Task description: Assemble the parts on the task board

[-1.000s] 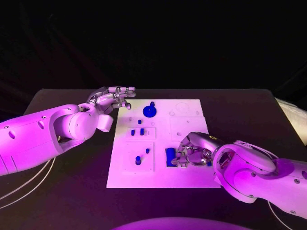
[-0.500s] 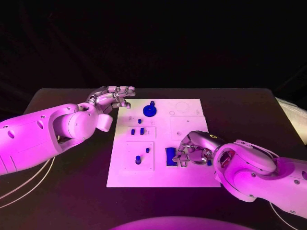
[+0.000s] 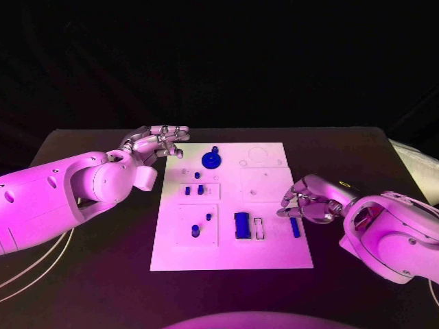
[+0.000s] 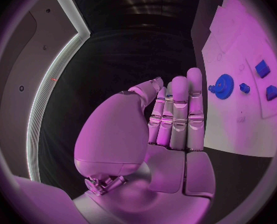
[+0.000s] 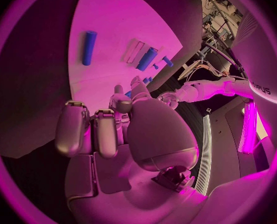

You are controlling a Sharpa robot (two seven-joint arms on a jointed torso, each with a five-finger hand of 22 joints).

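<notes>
The table (image 3: 101, 274) is black. On it lies the white board (image 3: 269, 253), plain apart from faint outlines of its recesses. The parts on it are blue: a round gear (image 3: 212, 161) at the far side, two small pegs (image 3: 195, 191) in the middle, two more pegs (image 3: 202, 224) in the near left square, a wider block (image 3: 241, 225) at the near middle, and a slim bar (image 3: 295, 227) to its right. Both arms are white. The left hand (image 3: 158, 142) and the right hand (image 3: 306, 199) are silver.
</notes>
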